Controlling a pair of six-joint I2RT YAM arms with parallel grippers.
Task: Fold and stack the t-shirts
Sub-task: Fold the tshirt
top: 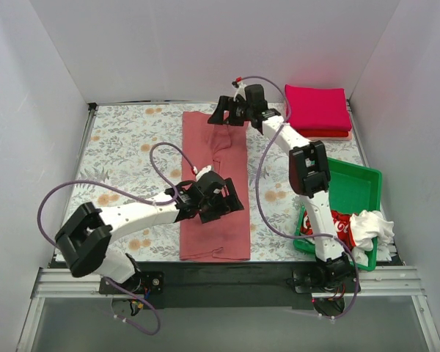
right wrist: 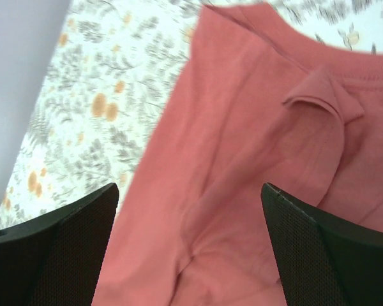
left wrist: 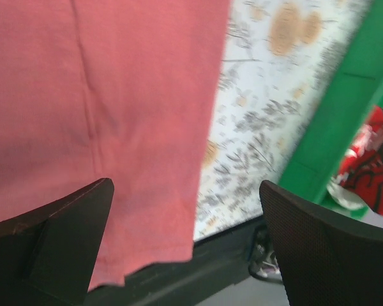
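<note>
Left arm (top: pixel 136 214) is slung low toward 2 o'clock, left gripper (top: pixel 220 196) with jaws wide apart, while right arm (top: pixel 309 172) stretches way out to 11 o'clock, right gripper (top: pixel 229 112) spread wide too.

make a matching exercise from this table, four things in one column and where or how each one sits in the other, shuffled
1 salmon-red t-shirt
2 magenta t-shirt
3 red t-shirt with white print
4 left end effector

a crumpled in the green tray
b folded, far right corner
c open, over the salmon-red t-shirt
d laid flat as a long strip down the middle

Pairs: 1-d, 2-b, 3-a, 4-c
</note>
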